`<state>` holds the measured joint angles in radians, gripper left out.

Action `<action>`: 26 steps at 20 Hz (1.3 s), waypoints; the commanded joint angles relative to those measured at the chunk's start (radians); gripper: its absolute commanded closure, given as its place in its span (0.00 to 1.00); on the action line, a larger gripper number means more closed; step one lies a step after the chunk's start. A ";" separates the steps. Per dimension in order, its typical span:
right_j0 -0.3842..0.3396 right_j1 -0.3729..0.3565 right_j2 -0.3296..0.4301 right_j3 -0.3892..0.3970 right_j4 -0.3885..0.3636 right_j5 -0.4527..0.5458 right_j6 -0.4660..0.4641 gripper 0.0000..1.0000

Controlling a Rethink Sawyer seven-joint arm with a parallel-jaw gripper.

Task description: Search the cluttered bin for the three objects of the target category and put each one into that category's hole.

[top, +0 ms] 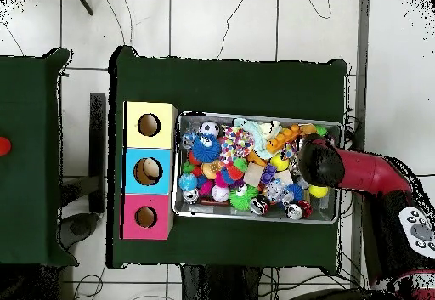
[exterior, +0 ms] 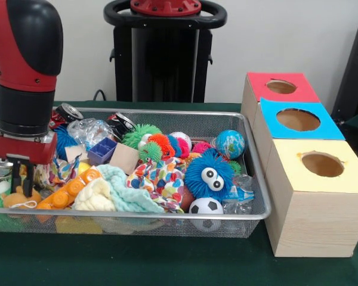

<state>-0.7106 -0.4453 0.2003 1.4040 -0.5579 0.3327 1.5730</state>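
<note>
A wire mesh bin [exterior: 253, 179] [top: 336, 213] is packed with toys: a blue fuzzy ball with eyes [exterior: 209, 176], a soccer ball [exterior: 206, 207], a globe ball [exterior: 230, 143], green [exterior: 142, 136] and orange [exterior: 161, 143] fuzzy balls, two soda cans [exterior: 65, 112], blocks and cloths. My gripper [exterior: 22, 182] reaches down into the bin's left end in the front view, just above an orange toy [exterior: 15, 199]. It stands open with nothing between its fingers. From overhead the red arm [top: 353, 169] hides the gripper.
Three wooden boxes with round holes stand beside the bin: red top [exterior: 280, 87] [top: 146, 217], blue top [exterior: 298, 119] [top: 149, 171], yellow top [exterior: 322, 164] [top: 149, 125]. A green cloth [exterior: 167, 262] covers the table.
</note>
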 commanded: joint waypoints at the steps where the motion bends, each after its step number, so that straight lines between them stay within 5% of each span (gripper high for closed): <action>1: 0.007 0.054 0.057 0.069 -0.037 0.074 -0.052 1.00; 13: 0.013 0.032 0.059 0.068 -0.031 0.080 -0.051 1.00; 20: -0.054 -0.125 0.126 0.200 -0.014 0.108 -0.129 1.00; 26: -0.043 -0.243 0.123 0.257 -0.008 0.152 -0.128 1.00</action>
<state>-0.7552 -0.5695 0.2374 1.5336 -0.5585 0.3412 1.5730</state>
